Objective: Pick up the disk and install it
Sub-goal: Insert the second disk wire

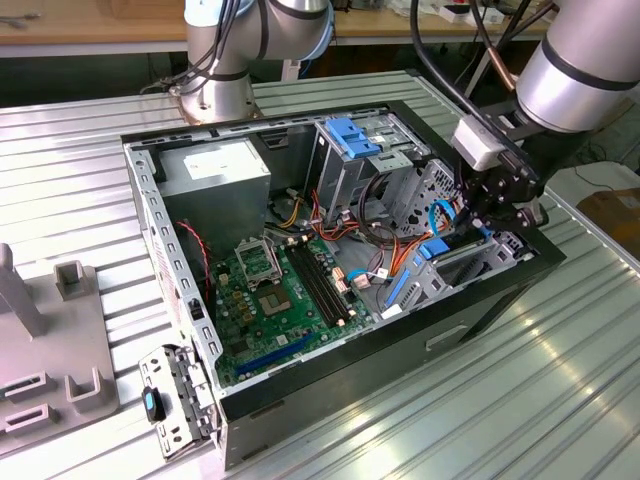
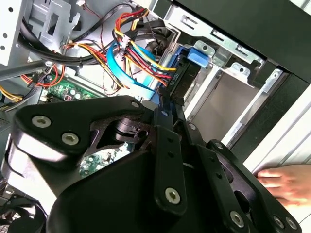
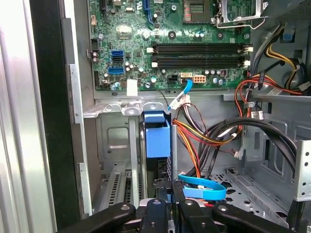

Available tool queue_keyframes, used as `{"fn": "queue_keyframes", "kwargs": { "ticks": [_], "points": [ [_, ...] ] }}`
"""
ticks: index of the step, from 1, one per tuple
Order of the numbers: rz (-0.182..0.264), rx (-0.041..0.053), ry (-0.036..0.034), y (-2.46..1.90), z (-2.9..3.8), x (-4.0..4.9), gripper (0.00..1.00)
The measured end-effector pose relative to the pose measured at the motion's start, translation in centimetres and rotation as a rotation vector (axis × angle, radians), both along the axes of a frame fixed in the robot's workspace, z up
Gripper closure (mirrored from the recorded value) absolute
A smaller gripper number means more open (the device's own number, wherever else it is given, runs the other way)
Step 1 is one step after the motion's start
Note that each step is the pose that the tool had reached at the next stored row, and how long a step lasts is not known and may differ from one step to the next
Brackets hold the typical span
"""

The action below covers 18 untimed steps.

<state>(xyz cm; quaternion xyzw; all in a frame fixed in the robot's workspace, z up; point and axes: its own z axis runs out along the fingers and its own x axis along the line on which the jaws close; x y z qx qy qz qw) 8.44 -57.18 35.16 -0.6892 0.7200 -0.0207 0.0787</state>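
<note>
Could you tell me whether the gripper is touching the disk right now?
Touching. In the first wrist view, the gripper closes on the edge of the disk, which stands upright in its bay with no gap visible.

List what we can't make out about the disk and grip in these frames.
- Disk: in the first wrist view, blue carrier end-on; its lower part is hidden behind the gripper linkage.
- Disk face and label: not visible in the exterior view; the disk's face is down inside the drive bay.
- Seating depth: in the second wrist view, the black gripper body hides where the disk meets the bay.
- Hand: cut off by the frame edge.
</note>
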Motion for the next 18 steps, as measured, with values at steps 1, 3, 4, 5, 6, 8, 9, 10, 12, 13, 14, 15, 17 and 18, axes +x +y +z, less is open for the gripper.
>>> {"fn": "queue_keyframes", "kwargs": {
  "ticks": [1,3,4,5,6,8,9,10,12,13,14,15,17,18],
  "points": [
    [0.001,-0.0002,-0.0014,0.0,0.01,-0.1,0.84],
    [0.002,0.0,-0.0035,0.0,-0.02,-0.23,0.84],
    [0.004,0.0001,-0.0055,0.0,-0.05,-0.27,0.84],
    [0.008,-0.0003,-0.0143,0.0,-0.12,-0.3,0.84],
    [0.011,-0.0003,-0.0203,0.0,-0.16,-0.31,0.84],
    [0.015,0.0001,-0.0219,0.0,-0.22,-0.34,0.84],
    [0.016,0.0001,-0.0221,0.0,-0.27,-0.35,0.84],
    [0.018,0.0,-0.0222,0.0,-0.32,-0.36,0.84],
    [0.019,-0.0001,-0.0222,0.0,-0.37,-0.37,0.84],
    [0.02,-0.0001,-0.0222,0.0,-0.39,-0.38,0.84],
    [0.021,-0.0001,-0.0222,0.0,-0.4,-0.38,0.84],
    [0.021,-0.0001,-0.0222,0.0,-0.41,-0.39,0.84],
    [0.022,-0.0002,-0.0222,0.0,-0.45,-0.41,0.84],
    [0.022,-0.0002,-0.0222,0.0,-0.46,-0.42,0.84]
  ]
}}
